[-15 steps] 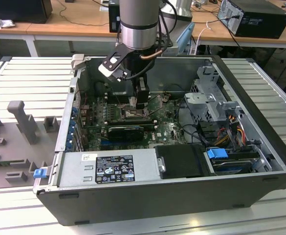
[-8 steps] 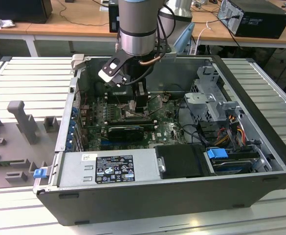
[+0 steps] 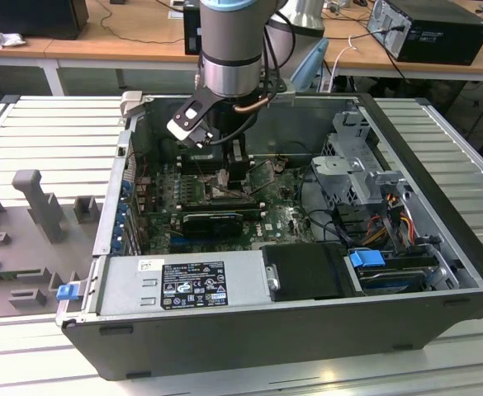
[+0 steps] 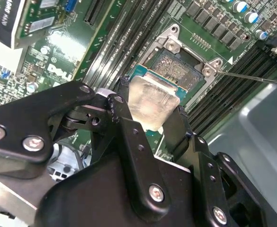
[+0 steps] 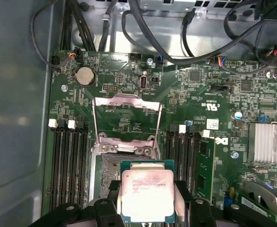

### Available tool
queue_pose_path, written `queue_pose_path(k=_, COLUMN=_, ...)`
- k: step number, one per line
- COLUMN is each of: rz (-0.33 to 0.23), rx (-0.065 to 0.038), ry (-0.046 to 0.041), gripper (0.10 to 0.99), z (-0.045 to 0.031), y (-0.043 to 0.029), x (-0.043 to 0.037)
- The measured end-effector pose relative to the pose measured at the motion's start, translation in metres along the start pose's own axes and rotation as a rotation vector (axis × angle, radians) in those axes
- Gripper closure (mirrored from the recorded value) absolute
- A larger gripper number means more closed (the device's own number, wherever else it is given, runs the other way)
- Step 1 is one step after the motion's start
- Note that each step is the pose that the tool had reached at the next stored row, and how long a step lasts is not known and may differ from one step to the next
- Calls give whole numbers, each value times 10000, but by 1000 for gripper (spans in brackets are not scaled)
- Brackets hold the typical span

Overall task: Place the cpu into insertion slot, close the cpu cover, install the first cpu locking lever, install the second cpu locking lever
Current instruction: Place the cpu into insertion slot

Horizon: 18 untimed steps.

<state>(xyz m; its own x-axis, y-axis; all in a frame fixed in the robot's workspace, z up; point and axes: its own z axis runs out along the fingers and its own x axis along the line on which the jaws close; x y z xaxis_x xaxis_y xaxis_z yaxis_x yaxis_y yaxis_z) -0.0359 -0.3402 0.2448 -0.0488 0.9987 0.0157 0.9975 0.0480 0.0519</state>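
Observation:
My gripper (image 5: pixel 147 201) is shut on the cpu (image 5: pixel 147 191), a pale square chip with a green edge, pinched between two black fingers (image 4: pixel 125 101). The chip is level and partly overlaps the insertion slot (image 5: pixel 111 166), a dark socket with a silvery rim, seen in the second wrist view as the insertion slot (image 4: pixel 178 64). I cannot tell whether the chip touches the slot. The cpu cover (image 5: pixel 126 100), a thin silvery frame, stands swung open beyond the slot. In the exterior view the gripper (image 3: pixel 224 180) reaches down into the open computer case over the motherboard.
Long black memory slots (image 5: pixel 69 161) run along both sides of the socket. A black card (image 3: pixel 212 221) lies on the board toward the exterior view's front. Cables (image 3: pixel 324 219), a drive cage (image 3: pixel 357 165) and the power supply (image 3: pixel 183 285) crowd the case.

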Motion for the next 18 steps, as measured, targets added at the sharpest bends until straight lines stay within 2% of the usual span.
queue_pose_path(k=5, rz=218, rx=2, ry=-11, gripper=557, z=42, y=-1, x=12)
queue_pose_path(k=18, rz=252, rx=9, ry=-12, gripper=557, z=63, y=26, x=13)
